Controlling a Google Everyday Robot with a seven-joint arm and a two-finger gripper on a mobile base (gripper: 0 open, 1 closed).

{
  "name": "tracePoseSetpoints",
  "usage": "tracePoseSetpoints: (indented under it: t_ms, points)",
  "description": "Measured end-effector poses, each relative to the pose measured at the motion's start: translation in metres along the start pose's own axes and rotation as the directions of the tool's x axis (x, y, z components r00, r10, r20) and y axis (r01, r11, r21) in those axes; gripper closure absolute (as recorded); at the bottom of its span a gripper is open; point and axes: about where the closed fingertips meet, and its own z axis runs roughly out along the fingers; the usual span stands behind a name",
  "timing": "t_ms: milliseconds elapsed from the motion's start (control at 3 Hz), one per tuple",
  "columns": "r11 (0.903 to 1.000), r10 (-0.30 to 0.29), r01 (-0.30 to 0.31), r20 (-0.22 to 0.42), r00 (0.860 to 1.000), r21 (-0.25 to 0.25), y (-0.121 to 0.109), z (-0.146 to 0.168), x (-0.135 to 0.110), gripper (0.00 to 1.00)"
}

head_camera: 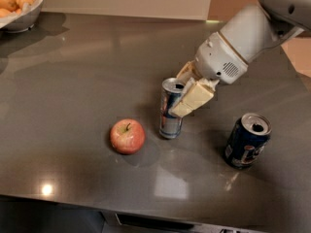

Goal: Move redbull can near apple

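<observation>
The redbull can (170,111) is slim, blue and silver with a silver top, and stands upright on the dark grey table (77,81) near its middle. My gripper (182,95) is shut on the redbull can's upper part, with a cream finger (193,99) across its right side. The other finger is mostly hidden behind the can. The apple (127,136) is red-pink with a short stem and lies just to the left of the can, a small gap apart.
A dark blue Pepsi can (247,141) stands to the right of the gripper. A white bowl (23,14) of orange-yellow fruits sits at the back left corner. The table's front edge runs along the bottom.
</observation>
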Motion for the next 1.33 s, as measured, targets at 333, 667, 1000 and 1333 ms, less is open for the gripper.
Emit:
tracePoseSetpoints:
  t_ms: [333, 667, 1000, 1333]
  points:
    - [0.999, -0.036, 0.036, -0.003, 0.999, -0.026, 0.013, 0.009, -0.003, 1.0]
    - [0.9966, -0.07, 0.07, -0.005, 0.998, -0.043, 0.023, 0.018, -0.006, 1.0]
    - [0.9926, -0.117, 0.117, -0.013, 0.993, -0.031, 0.03, 0.023, -0.009, 0.82]
    - [0.9898, -0.14, 0.14, -0.015, 0.99, -0.027, 0.034, 0.025, -0.01, 0.59]
